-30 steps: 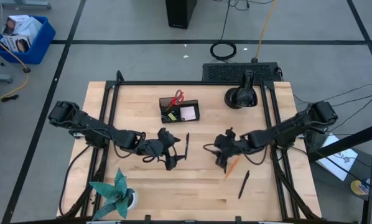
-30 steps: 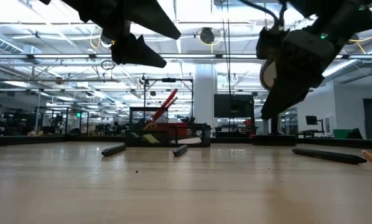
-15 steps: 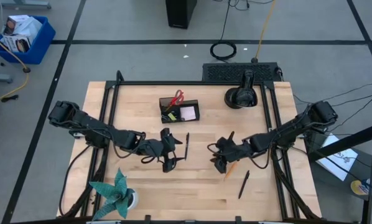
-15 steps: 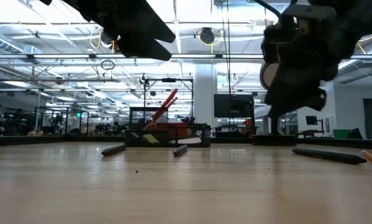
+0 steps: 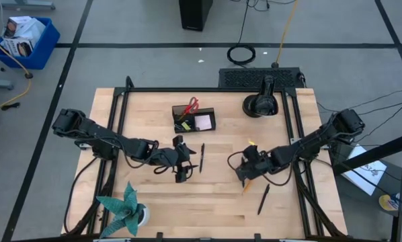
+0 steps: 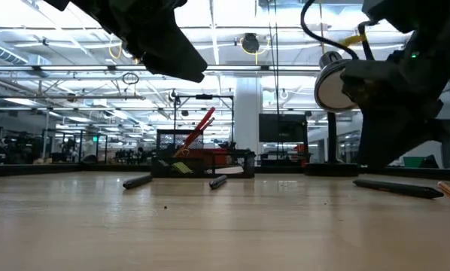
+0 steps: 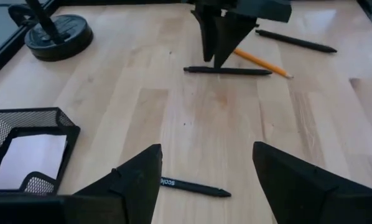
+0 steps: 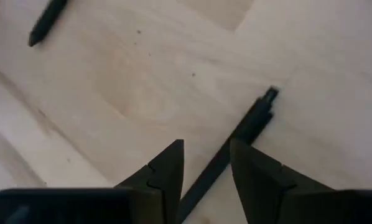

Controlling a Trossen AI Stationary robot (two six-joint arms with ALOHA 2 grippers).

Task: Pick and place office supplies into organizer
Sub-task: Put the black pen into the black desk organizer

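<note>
The left claw (image 7: 206, 152) stands wide over the bare wood left of centre in the high view. Its pen (image 7: 194, 186) lies flat between the fingers and partly under one, close to the lower edge of the left wrist view. If the claw closes from here, a fingertip could push the pen sideways or roll it instead of pinching it. The right claw (image 8: 206, 146), right of centre in the high view, is narrow but not yet closed, and it straddles a second pen (image 8: 248, 124) that runs at a slant through the gap. Closing on a slanted pen may twist it or nudge the pencil (image 7: 261, 61) lying just beside it. The organizer (image 5: 194, 119) sits upper centre, close beyond the left claw but well apart from the right one, so a weak pinch risks a drop on the way there.
</note>
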